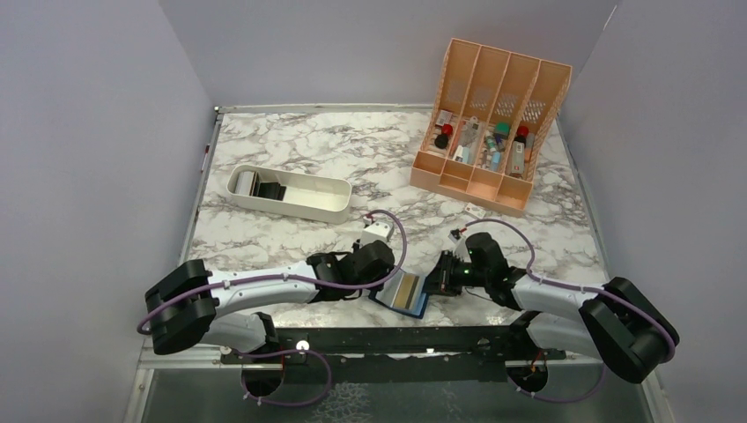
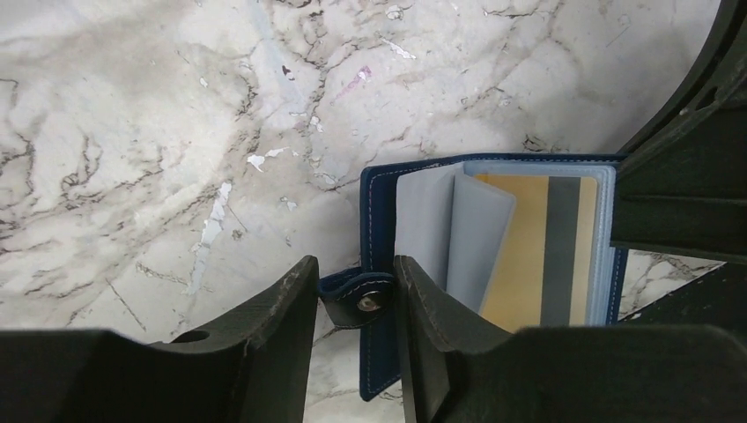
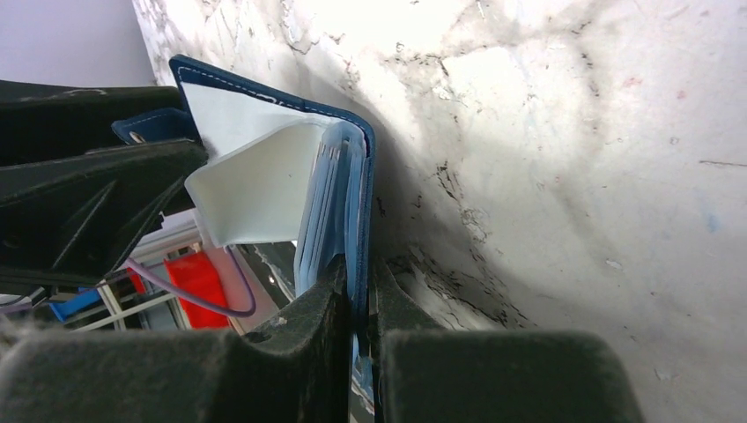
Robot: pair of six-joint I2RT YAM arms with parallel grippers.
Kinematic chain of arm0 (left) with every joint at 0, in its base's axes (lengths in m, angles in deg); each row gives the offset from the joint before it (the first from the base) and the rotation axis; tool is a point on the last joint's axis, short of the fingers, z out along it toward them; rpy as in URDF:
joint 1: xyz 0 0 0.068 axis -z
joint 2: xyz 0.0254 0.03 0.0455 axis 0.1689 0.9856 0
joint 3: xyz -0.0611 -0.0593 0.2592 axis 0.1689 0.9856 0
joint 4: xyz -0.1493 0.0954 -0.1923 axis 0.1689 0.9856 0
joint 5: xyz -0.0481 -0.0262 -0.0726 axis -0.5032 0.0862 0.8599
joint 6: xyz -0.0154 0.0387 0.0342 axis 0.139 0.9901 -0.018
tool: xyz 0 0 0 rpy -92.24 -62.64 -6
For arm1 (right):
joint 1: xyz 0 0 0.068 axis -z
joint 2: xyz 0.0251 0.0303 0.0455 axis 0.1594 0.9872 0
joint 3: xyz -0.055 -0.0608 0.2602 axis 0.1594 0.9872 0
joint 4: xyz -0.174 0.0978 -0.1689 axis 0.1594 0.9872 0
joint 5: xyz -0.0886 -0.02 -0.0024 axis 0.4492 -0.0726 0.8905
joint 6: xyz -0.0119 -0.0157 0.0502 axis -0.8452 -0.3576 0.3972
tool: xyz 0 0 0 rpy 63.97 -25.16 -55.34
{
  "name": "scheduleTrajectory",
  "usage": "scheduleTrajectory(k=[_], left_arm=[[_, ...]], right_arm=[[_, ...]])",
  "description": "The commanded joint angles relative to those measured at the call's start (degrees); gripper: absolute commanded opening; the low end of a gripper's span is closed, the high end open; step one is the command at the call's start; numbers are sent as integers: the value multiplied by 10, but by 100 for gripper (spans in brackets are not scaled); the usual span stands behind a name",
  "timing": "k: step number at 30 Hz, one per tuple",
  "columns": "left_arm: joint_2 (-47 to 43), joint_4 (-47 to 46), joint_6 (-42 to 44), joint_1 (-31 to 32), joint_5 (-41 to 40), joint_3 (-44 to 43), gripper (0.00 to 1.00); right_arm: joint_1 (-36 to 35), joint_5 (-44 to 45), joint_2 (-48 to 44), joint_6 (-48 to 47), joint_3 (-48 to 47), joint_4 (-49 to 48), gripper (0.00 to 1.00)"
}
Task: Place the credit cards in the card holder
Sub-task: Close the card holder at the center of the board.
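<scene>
The open card holder [image 1: 403, 293] lies near the front of the desk [image 1: 352, 150], hemmed in on both sides. The left end effector [image 2: 352, 286] straddles its snap tab [image 2: 357, 300], and the right end effector [image 3: 359, 291] pinches the opposite cover. It can be reached only from above or from the far side. Beyond it, bare marble runs across the middle of the desk. A white tray [image 1: 299, 210] blocks the left middle and an orange file organizer [image 1: 493, 115] fills the far right corner, with an open lane between them. Walls [image 1: 88, 132] close off the left, back and right.

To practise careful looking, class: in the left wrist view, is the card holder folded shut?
No, the card holder lies open, showing pale pockets and a gold card.
</scene>
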Motion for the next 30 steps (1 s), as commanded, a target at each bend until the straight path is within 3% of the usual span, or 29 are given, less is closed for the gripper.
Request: scheduleTrajectory(k=[1, 9, 14, 23, 30], left_arm=[[-11, 2, 8, 2, -23, -7, 36], [-27, 0, -3, 2, 2, -2, 10], [-62, -62, -28, 2, 38, 44, 1], [-78, -178, -98, -4, 86, 118, 0], [-54, -263, -122, -17, 132, 138, 0]], right_arm=[[-2, 8, 13, -5, 7, -20, 13], [-2, 4, 17, -9, -7, -1, 14], [-2, -17, -19, 0, -18, 10, 30], [-2, -72, -47, 18, -29, -28, 42], [-3, -101, -9, 45, -16, -114, 39]])
